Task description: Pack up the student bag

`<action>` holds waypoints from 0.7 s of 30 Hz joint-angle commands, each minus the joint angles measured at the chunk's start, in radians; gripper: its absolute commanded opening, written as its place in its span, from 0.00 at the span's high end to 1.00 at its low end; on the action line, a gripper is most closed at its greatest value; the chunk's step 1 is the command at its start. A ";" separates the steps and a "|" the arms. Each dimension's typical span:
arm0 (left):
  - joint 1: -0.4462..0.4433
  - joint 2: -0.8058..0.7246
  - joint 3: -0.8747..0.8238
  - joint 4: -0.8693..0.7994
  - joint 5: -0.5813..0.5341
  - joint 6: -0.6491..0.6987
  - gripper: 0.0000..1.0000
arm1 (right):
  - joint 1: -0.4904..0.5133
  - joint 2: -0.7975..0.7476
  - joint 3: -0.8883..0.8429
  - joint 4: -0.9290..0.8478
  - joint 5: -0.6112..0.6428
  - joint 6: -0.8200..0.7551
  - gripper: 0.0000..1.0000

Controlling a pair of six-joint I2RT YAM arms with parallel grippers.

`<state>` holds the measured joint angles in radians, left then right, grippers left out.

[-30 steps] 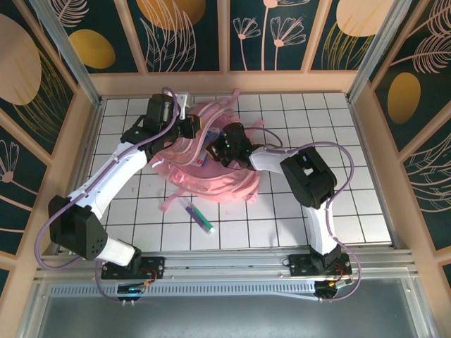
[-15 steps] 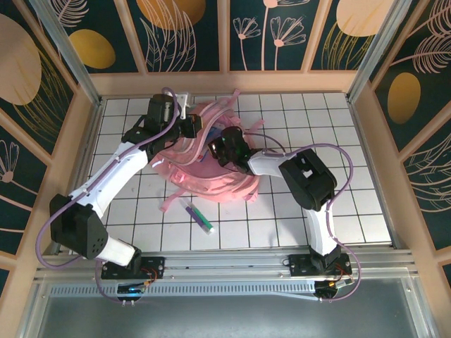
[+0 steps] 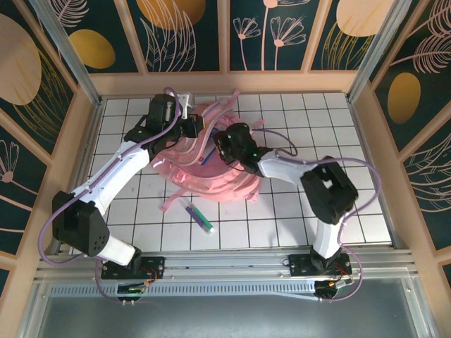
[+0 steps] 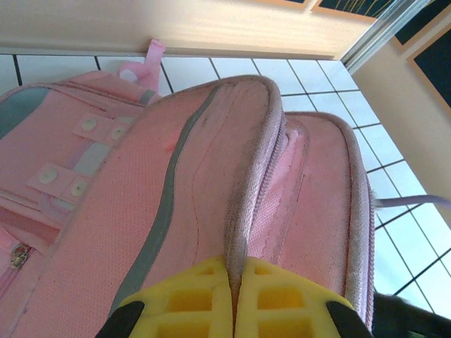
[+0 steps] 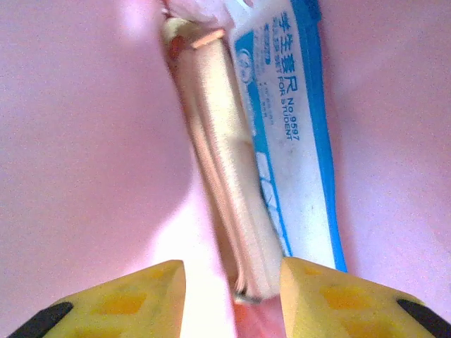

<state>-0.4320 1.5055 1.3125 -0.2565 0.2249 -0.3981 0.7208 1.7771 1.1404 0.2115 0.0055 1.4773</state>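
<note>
The student bag (image 3: 215, 179), a big pink backpack, lies in the middle of the tiled table. My left gripper (image 3: 192, 127) is shut on the bag's grey-pink piped rim (image 4: 243, 197), and its yellow fingers (image 4: 184, 299) pinch that edge and hold the mouth up. My right gripper (image 3: 224, 145) reaches into the bag's mouth and stands open. A flat peach-pink pouch (image 5: 222, 176) lies edge-on between the right gripper's (image 5: 232, 271) fingers, close to the right one and apart from the left one. A white and blue stationery packet (image 5: 292, 141) rests beside the pouch against the pink lining (image 5: 84, 141).
A pen with green and purple parts (image 3: 199, 215) lies on the tiles in front of the bag. A loose pink strap (image 3: 170, 204) trails toward it. Wooden walls (image 3: 225, 82) close in the table at the back and both sides.
My right gripper has opened and let go of the pouch inside the bag, and its elbow has swung to the right. The left gripper still holds the rim.
</note>
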 commanded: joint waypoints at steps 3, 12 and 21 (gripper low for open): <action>0.001 -0.030 -0.012 0.107 0.064 -0.004 1.00 | -0.019 -0.230 -0.138 -0.124 0.087 -0.260 0.56; -0.004 0.063 0.026 0.057 0.293 0.020 1.00 | -0.072 -0.559 -0.230 -0.354 0.166 -0.780 0.19; -0.013 0.081 0.043 -0.016 0.293 0.083 0.78 | -0.267 -0.576 -0.181 -0.490 -0.220 -1.055 0.13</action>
<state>-0.4393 1.5852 1.3064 -0.2646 0.4881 -0.3164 0.4541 1.1774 0.9218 -0.1936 -0.0826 0.5728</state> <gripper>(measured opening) 0.153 0.872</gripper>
